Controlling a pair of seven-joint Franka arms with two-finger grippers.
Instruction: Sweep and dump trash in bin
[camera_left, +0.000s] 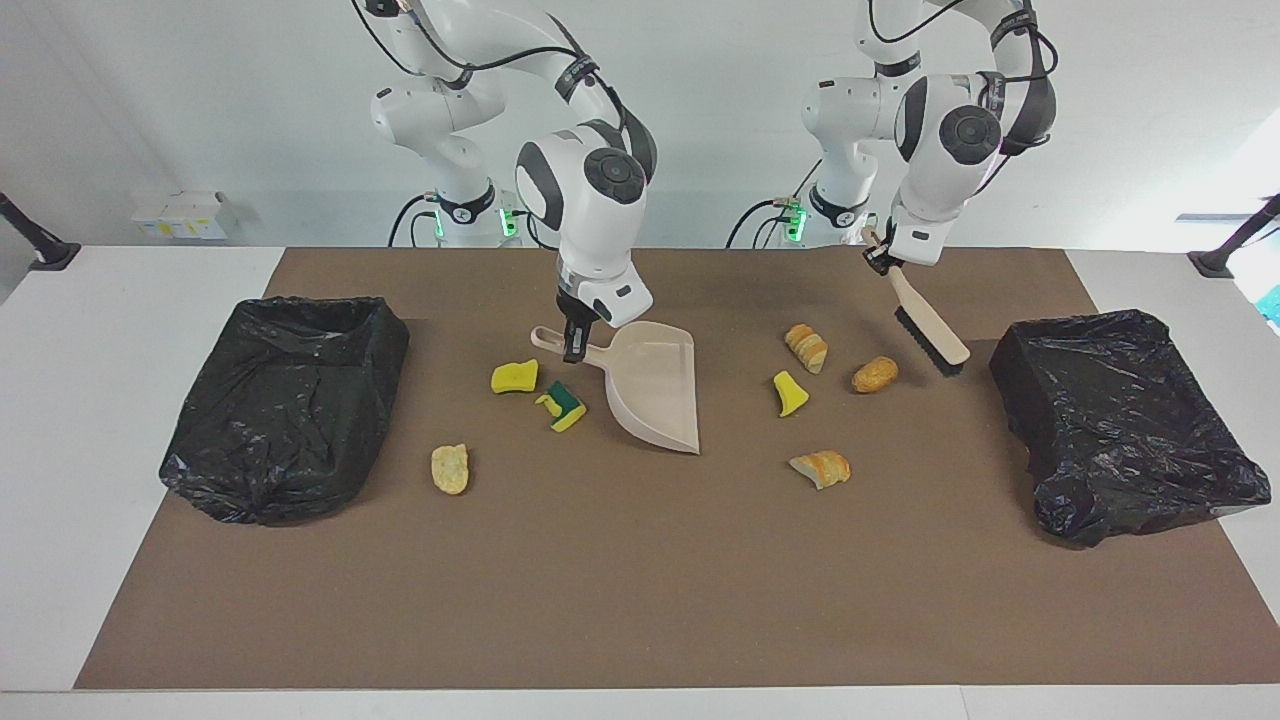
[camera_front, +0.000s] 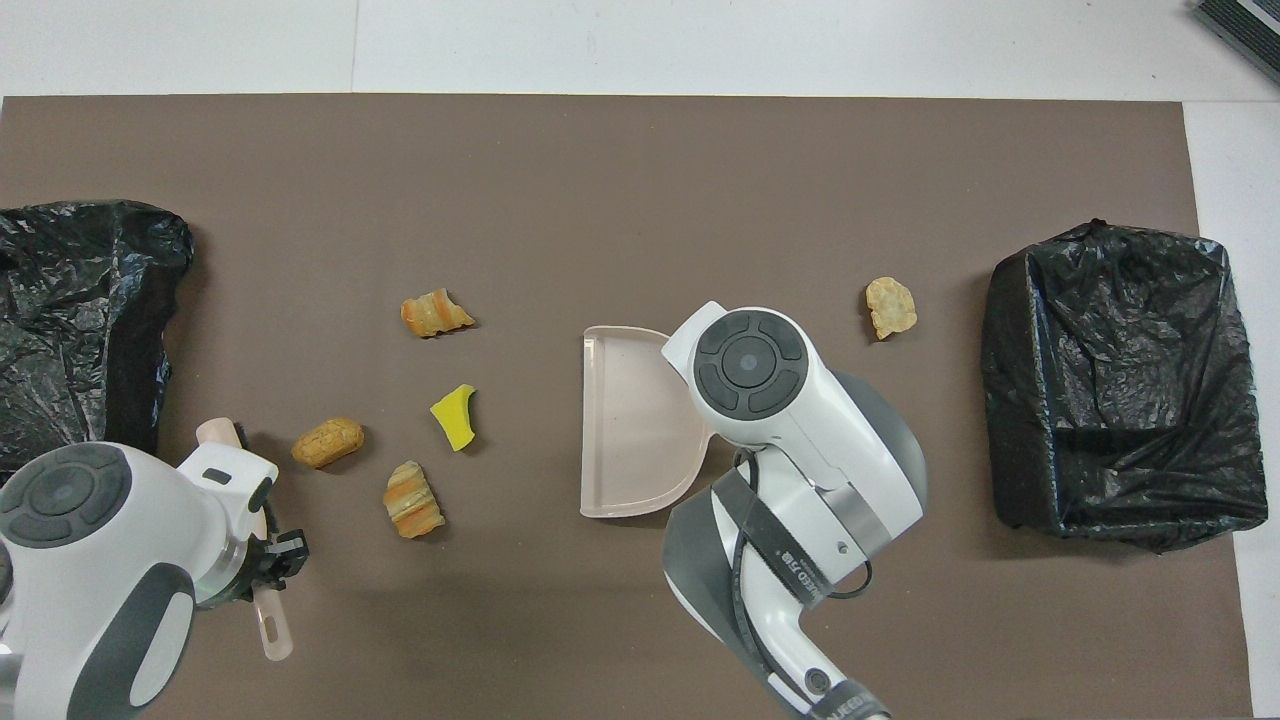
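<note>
My right gripper (camera_left: 575, 345) is shut on the handle of the beige dustpan (camera_left: 655, 385), whose mouth faces the left arm's end; the pan also shows in the overhead view (camera_front: 630, 430). My left gripper (camera_left: 880, 255) is shut on the beige brush (camera_left: 930, 325), black bristles down, over the mat beside a bread piece (camera_left: 875, 374). Near the brush lie two more bread pieces (camera_left: 806, 347) (camera_left: 821, 467) and a yellow sponge chunk (camera_left: 790, 392). Beside the dustpan handle lie a yellow sponge (camera_left: 515, 377) and a green-layered sponge (camera_left: 563, 405). Another bread piece (camera_left: 450, 468) lies toward the right arm's end.
A bin lined with a black bag (camera_left: 290, 400) stands at the right arm's end of the brown mat, and a second one (camera_left: 1120, 420) at the left arm's end. In the overhead view the right arm hides the two sponges by the dustpan handle.
</note>
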